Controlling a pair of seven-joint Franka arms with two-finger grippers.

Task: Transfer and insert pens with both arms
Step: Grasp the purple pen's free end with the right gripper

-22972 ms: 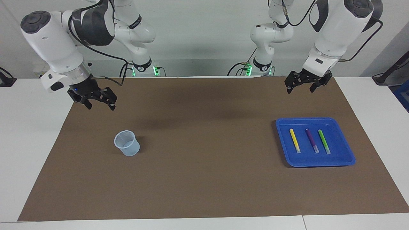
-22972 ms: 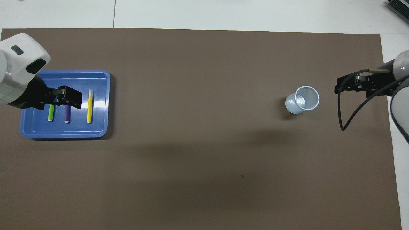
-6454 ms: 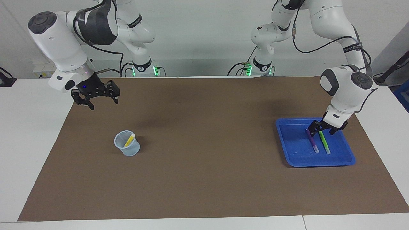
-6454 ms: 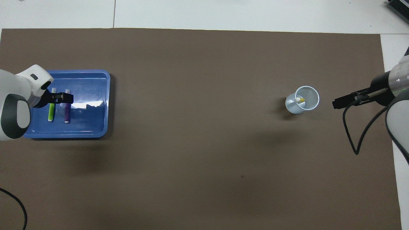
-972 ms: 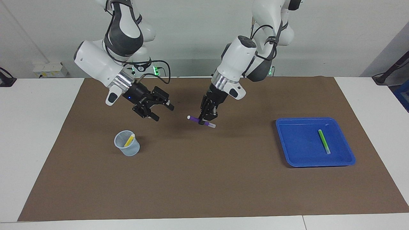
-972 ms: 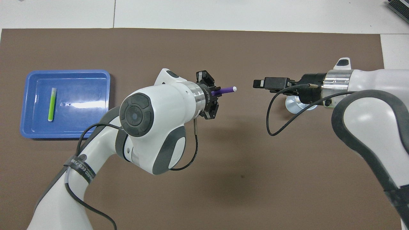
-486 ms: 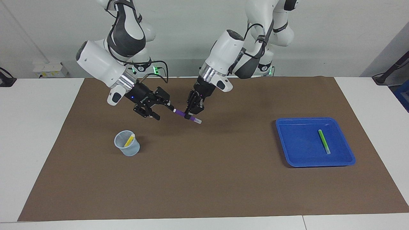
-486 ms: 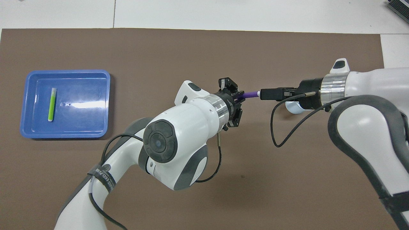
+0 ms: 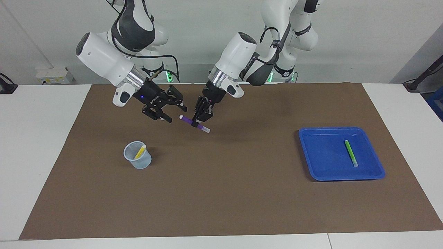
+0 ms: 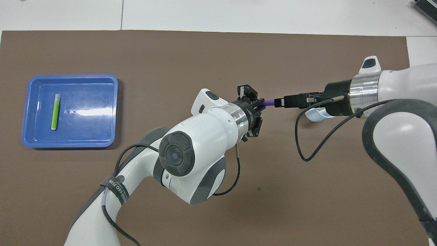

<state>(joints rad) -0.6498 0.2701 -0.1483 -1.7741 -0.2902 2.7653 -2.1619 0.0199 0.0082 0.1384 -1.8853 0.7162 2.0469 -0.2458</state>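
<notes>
purple pen (image 9: 193, 123) shifted toward right claw (image 9: 175, 111), tilted.

Clearance check: mid-worktop crowded, both ends passable.

Above the brown mat (image 9: 221, 193), the left claw (image 9: 202, 117), clamped on the purple pen (image 9: 193, 123), and the right claw (image 9: 169, 110) nearly meet, blocking passage between them. The cup (image 9: 137, 155) with the yellow pen (image 9: 140, 151) stands as an obstacle toward the right arm's end. The blue tray (image 9: 311, 162), with the green pen (image 9: 351, 153), has open air above.
</notes>
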